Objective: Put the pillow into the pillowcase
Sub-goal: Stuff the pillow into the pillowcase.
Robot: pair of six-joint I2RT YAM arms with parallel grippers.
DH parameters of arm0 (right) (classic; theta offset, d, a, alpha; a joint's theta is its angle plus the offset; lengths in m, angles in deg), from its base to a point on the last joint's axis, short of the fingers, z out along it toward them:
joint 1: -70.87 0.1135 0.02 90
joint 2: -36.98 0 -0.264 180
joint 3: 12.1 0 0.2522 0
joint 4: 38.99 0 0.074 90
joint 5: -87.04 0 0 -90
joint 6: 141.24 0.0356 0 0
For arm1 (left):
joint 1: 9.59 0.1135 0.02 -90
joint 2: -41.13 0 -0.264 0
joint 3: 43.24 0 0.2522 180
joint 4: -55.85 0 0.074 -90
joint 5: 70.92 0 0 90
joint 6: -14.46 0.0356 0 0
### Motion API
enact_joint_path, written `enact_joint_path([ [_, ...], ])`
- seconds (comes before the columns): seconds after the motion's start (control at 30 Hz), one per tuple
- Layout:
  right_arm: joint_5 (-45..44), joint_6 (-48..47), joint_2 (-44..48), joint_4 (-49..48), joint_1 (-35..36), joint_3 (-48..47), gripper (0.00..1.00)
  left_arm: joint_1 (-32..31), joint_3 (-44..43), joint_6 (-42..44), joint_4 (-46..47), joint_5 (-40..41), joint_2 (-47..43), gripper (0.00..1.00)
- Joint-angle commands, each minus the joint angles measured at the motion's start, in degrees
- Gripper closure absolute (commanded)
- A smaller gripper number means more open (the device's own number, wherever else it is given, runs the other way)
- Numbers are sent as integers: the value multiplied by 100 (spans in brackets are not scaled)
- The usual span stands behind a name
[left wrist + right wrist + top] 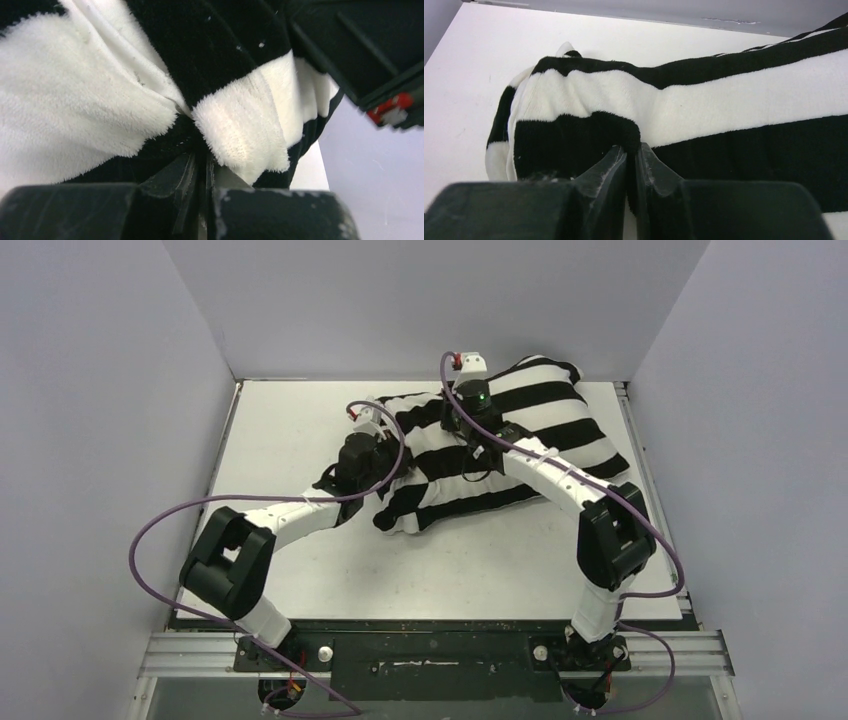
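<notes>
Pinching pillowcase (560, 430) | left hand (201, 167), right hand (631, 152) | plump, contents hidden

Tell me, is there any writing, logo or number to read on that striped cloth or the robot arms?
None: no readable text in any view.
The pillowcase shows only black and white stripes.
The left gripper and right gripper, both pinched shut on it, bear no markings.

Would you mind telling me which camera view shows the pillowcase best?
The top external view: it shows nearly the whole striped pillowcase lying bulged on the table. Each wrist view shows only a close patch of stripes pinched between its shut jaws.
</notes>
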State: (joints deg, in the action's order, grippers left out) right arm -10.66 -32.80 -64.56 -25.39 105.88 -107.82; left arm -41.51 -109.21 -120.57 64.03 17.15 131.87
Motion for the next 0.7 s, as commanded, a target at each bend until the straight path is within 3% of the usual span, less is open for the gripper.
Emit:
enact_joint_path([
  [0.0,922,-1,-50,257,43,-966,78,-151,112,-380,1249,-410,31,94],
  [0.1,528,-14,399,1154,55,-848,59,169,117,-223,363,-669,-522,72],
  [0.23,89,130,1128,1654,420,-239,53,760,368,154,-844,-687,-1464,55],
  [0.37,-364,97,1479,1910,1003,361,53,1029,847,377,-1262,-688,-2222,54],
  [0.5,-731,65,1569,2020,1170,720,55,1024,1297,122,-537,-1254,-2231,58],
  [0.67,-1489,58,1472,2284,1317,854,53,895,1390,-427,496,-1647,-1612,61],
])
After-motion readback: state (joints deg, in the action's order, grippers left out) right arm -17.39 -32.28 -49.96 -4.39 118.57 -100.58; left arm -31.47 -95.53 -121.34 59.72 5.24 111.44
